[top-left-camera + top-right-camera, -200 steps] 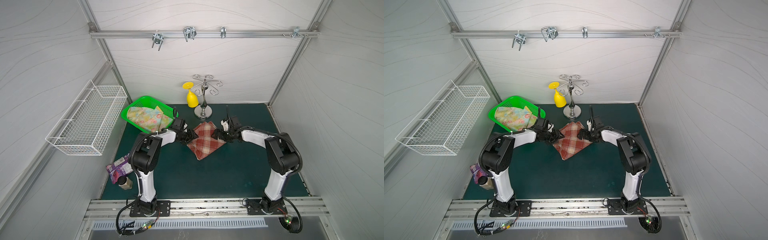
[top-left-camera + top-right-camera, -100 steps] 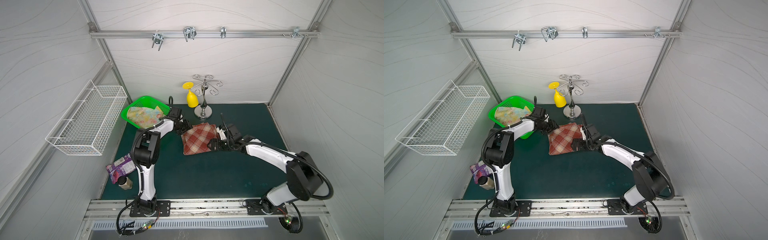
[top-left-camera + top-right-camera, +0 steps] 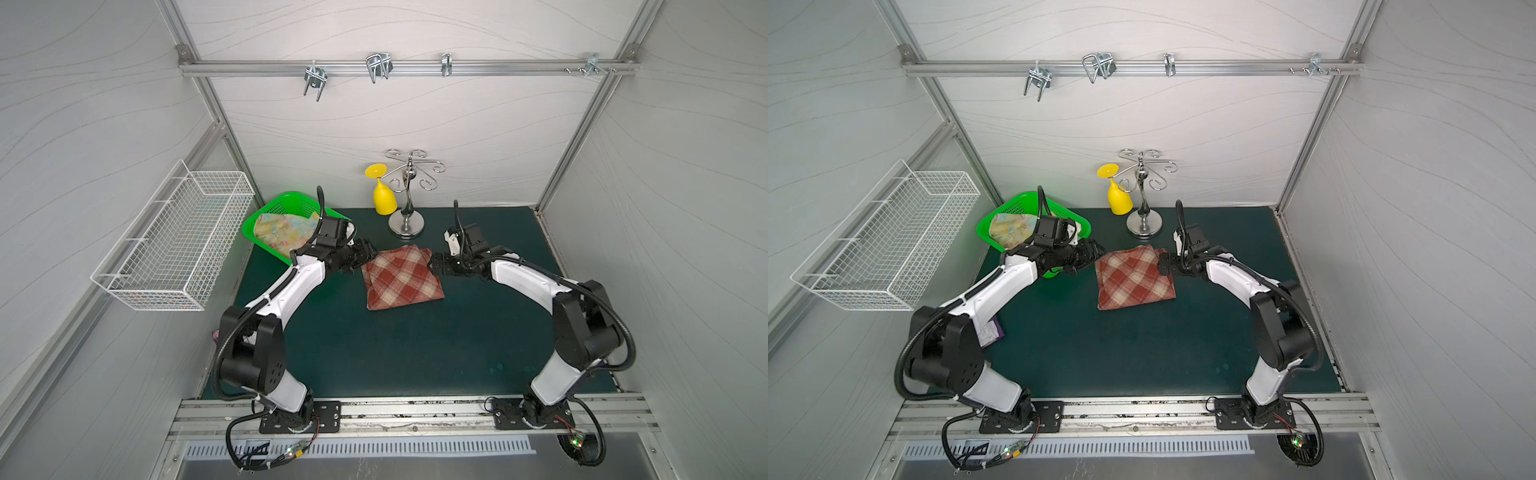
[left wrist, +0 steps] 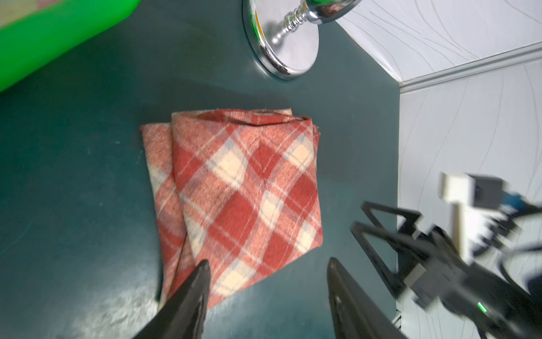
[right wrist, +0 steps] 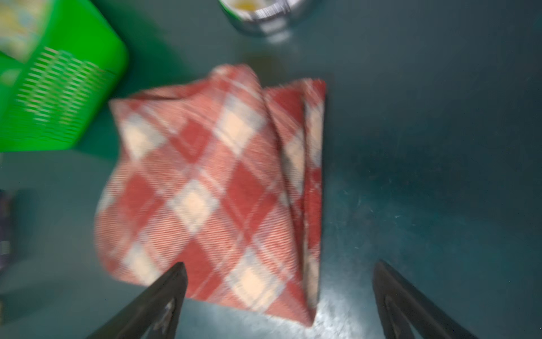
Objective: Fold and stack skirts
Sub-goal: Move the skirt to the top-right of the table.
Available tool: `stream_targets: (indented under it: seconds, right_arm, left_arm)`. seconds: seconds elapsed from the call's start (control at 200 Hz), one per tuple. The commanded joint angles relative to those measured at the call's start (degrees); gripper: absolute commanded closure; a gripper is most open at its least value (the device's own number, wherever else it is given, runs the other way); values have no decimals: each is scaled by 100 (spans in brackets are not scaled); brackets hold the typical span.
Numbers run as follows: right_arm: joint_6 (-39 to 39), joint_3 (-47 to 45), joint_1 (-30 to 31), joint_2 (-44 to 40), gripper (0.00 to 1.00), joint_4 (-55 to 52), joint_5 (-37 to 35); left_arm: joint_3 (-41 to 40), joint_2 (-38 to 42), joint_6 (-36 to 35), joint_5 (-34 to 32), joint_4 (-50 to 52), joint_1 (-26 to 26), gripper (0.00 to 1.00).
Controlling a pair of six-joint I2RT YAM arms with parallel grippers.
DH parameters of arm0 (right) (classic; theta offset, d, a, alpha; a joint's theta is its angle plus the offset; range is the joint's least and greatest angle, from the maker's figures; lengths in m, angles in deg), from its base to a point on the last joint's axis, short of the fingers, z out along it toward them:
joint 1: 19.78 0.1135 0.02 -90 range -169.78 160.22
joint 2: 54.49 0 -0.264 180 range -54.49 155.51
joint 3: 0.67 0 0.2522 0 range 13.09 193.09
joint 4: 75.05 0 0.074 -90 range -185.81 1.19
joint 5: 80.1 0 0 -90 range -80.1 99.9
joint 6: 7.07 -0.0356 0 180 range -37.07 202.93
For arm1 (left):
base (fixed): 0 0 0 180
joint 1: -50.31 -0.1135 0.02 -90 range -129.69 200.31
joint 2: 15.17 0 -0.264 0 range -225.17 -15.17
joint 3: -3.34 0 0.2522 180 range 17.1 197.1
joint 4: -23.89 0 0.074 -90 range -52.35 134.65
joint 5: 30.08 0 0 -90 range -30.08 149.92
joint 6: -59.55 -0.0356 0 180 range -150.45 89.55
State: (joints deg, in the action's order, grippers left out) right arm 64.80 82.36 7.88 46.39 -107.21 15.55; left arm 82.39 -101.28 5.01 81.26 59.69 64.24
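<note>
Just in front of the stand [image 3: 406,226], on the mat [image 3: 415,345], the plaid skirt [image 3: 401,278] lies folded into a thick, slightly skewed packet, with layered edges showing along one side. Left of the stand, the floral skirt [image 3: 282,228] sits crumpled in the basket [image 3: 286,195], not yet folded.

Trouble would most likely come from the plaid skirt's bulk. The fold looks loose and may spring open. A jaw closing now would probably catch only the top layer and peel the fold back. A sideways drag by either arm could skew the packet. If the left arm goes for the floral skirt, it works close to the basket wall and might tip it. The thin floral cloth may also slump off an uneven packet when stacked.

The left gripper [image 3: 365,255] is released, jaws apart with nothing between them. In its wrist view [image 4: 268,262] the plaid skirt's near corner lies just ahead and one finger [image 4: 199,281] overlaps the edge, but contact cannot be told. The right gripper [image 3: 434,264] is spread wide and empty at the opposite edge. Its blurred wrist view [image 5: 280,264] shows the packet just ahead.
</note>
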Motion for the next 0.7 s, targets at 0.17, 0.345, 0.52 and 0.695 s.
stream_targets:
  seconds: [0.17, 0.345, 0.52, 0.695]
  right_arm:
    - [287, 597, 46, 959, 10, -24, 418]
    - [174, 851, 47, 1379, 14, -29, 462]
    - [109, 1071, 46, 1716, 19, -87, 461]
    - [-26, 1188, 47, 1960, 28, -169, 553]
  left_arm:
    - [-931, 550, 39, -327, -35, 4, 35]
    - [-1174, 629, 48, -408, -130, 9, 34]
    - [-1273, 778, 28, -470, -176, 4, 28]
    - [-1348, 859, 88, -404, -242, 4, 24]
